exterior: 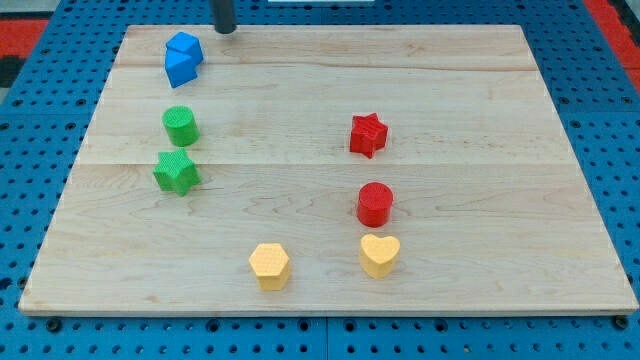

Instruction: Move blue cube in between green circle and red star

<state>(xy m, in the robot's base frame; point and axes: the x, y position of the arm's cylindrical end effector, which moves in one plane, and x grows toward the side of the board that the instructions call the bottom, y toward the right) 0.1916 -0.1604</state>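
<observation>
The blue cube sits near the board's top left, with another blue block touching it. The green circle stands below it on the left side. The red star lies right of the board's middle. My tip is at the view's top edge, just up and to the right of the blue cube, a small gap apart.
A green star lies just below the green circle. A red circle is below the red star. A yellow heart and a yellow hexagon lie near the bottom edge of the wooden board.
</observation>
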